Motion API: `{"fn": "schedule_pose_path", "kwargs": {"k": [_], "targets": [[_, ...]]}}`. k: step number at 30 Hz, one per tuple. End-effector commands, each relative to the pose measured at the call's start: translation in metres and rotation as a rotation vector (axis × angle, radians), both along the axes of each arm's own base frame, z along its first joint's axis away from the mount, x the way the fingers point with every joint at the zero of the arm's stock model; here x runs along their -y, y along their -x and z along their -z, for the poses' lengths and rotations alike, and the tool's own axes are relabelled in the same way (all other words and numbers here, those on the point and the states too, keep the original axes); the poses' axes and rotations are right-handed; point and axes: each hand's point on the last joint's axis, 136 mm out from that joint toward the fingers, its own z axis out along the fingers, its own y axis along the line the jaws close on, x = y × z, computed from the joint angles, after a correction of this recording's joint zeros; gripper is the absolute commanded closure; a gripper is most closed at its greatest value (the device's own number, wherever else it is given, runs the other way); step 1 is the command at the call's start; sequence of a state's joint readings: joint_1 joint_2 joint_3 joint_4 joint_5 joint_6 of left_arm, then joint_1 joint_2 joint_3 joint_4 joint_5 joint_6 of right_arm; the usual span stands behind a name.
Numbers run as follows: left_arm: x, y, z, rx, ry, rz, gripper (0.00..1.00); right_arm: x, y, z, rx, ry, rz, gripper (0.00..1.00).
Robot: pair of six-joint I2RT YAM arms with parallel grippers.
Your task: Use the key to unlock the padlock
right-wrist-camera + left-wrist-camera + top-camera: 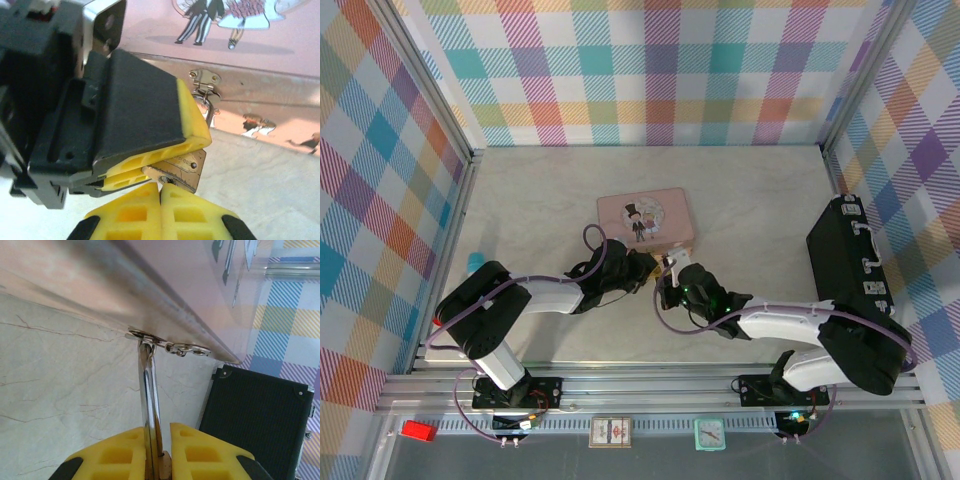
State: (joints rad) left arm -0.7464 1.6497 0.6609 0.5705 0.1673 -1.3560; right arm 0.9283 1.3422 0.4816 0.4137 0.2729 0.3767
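Observation:
The small brass padlock [192, 162] hangs by its silver shackle [149, 390] from the hasp [202, 82] on the front of the pink tin [645, 218]. My left gripper [642, 268] is shut on the padlock's body, with its yellow fingers [192, 125] clamped across the flat sides. From below, my right gripper [160, 192] meets the padlock's underside with its pads pressed together. Only a sliver of the key [170, 178] shows, at the keyhole between the fingertips. In the top view my right gripper [668, 272] sits just right of the left one.
A black case [850, 260] lies along the right wall, close to my right arm. A small blue object [473, 262] rests by the left wall. Plaid walls enclose the marble-patterned table [750, 210] on three sides.

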Motion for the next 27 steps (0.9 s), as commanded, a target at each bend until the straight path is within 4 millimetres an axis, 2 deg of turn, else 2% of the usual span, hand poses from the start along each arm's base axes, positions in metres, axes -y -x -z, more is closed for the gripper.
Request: {"fn": "schedule_pose_path", "kwargs": {"k": [1,5,10,15,19,23,26,27], "targets": [[0.000,-0.008,-0.012,0.040,0.006,-0.005,1.00,0.014,-0.001,0.012,-0.198,-0.118,0.163,0.99],[0.000,-0.008,-0.014,0.041,0.000,-0.003,1.00,0.020,0.000,0.027,-0.299,-0.197,0.266,1.00],[0.002,-0.009,-0.015,0.042,-0.010,0.005,1.00,0.019,-0.005,0.029,-0.347,-0.296,0.308,1.00],[0.009,-0.008,-0.016,0.045,-0.013,0.026,1.00,0.016,-0.005,0.027,-0.362,-0.320,0.311,1.00],[0.025,-0.004,-0.015,0.048,-0.004,0.067,1.00,0.022,-0.006,0.033,-0.360,-0.299,0.329,1.00],[0.028,-0.002,-0.011,0.044,-0.004,0.078,1.00,0.024,-0.004,0.041,-0.366,-0.262,0.324,1.00],[0.022,0.001,-0.001,0.008,-0.068,0.081,0.83,0.021,-0.002,0.047,-0.405,-0.249,0.311,1.00],[0.022,0.001,0.000,0.008,-0.075,0.083,0.80,0.020,-0.002,0.048,-0.411,-0.253,0.312,1.00]]}}
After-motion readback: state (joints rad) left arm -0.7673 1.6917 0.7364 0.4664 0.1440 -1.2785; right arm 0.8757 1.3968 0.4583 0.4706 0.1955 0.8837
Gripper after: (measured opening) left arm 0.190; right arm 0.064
